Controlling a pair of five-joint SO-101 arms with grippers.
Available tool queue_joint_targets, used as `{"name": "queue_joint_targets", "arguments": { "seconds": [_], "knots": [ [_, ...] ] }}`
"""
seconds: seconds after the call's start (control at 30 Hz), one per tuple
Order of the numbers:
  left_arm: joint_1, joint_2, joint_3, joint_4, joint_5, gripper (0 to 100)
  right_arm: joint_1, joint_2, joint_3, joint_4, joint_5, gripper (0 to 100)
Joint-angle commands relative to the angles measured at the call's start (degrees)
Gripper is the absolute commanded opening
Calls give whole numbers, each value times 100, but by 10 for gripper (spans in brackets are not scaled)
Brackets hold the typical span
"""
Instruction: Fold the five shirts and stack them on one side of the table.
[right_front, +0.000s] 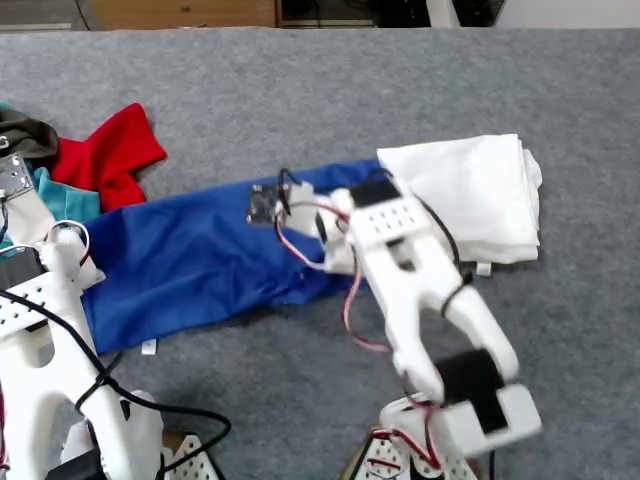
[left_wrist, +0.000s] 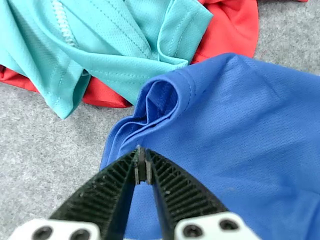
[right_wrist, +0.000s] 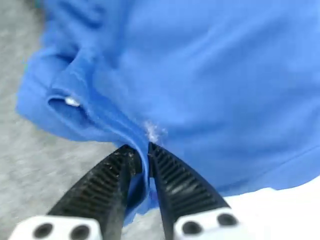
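With only the right one clamped tight on the blue shirt (right_front: 200, 260) lying from centre to 8 o'clock on the bench (right_front: 400, 90), your left tool (left_wrist: 142, 169) should stay empty and your right tool (right_wrist: 142, 151) should lay the cloth down and let go.

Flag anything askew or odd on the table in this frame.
The blue shirt lies slanted and puckers into folds by the left claw. The red shirt and teal shirt sit crumpled together, unfolded. A white fleck clings to it near the right claw.
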Motion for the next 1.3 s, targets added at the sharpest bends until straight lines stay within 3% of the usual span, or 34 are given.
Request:
{"name": "queue_joint_targets", "arguments": {
  "seconds": [0.0, 0.17, 0.4, 0.53, 0.63, 0.77, 0.87, 0.97, 1.07, 1.27],
  "knots": [
    [-35, -4, -193, 18, -9, 21, -57, 760, -1095, -237, 70, 2],
    [-44, -4, -229, 18, -9, 21, -84, 1736, -2000, -211, 53, 6],
    [-44, -4, -237, 18, -18, 21, -13, 1745, -2747, 202, -202, 279],
    [-9, -4, -237, 9, -18, 21, 66, 1604, -3037, 396, -237, 317],
    [-35, -4, -237, 9, -18, 21, 110, 1455, -3108, 747, -237, 280],
    [-35, -40, -237, 9, -18, 22, 31, 1270, -2958, 1354, -237, 0],
    [-44, -22, -316, 18, -18, 24, -22, 1130, -2642, 1363, -448, 61],
    [-167, 4, -554, 18, 18, 41, 40, 963, -2422, 1143, -1099, 2],
    [-246, 101, -791, 26, 62, 134, 268, 769, -2158, 949, -1785, 3],
    [-492, 1393, -1231, 88, -176, 181, 523, 426, -1411, 492, -1890, 2]
  ]
}}
